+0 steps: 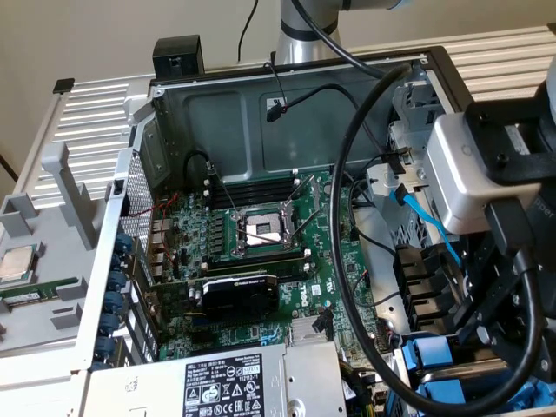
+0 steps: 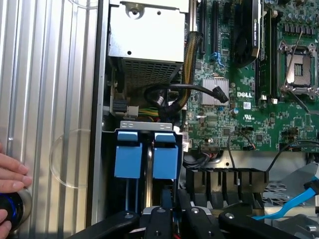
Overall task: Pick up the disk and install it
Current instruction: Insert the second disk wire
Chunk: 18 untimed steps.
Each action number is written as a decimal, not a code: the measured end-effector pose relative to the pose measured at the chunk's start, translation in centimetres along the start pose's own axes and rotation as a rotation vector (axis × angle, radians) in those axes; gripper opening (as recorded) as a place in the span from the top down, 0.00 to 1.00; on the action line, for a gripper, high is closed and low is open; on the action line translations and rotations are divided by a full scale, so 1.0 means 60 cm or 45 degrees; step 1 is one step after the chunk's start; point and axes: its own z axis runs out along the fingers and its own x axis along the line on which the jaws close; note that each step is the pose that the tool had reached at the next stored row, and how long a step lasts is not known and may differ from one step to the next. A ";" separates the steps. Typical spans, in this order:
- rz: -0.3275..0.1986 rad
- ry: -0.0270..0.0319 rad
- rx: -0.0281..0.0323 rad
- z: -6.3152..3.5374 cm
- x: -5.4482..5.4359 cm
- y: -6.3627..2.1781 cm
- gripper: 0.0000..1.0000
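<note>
Two blue carriers (image 2: 146, 154) sit in the bay just beyond our nearly closed gripper (image 2: 172, 219); whether it pinches the disk (image 2: 165, 162) we cannot tell, so seating looks unfinished

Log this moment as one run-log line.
end effector: closed, low over drive bay | blue carriers: two seated side by side in bay | hand: on round device beside case | CPU socket: open

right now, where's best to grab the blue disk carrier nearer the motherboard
Probably its blue end block, from the open side: it sits in the bay close beside the other carrier, leaving only that end exposed.
</note>
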 end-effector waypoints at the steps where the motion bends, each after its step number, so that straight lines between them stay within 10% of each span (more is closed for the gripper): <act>1: 0.000 0.0004 -0.0001 0.000 0.000 0.000 0.84; 18: 0.000 0.0031 -0.0001 0.004 0.000 0.000 0.84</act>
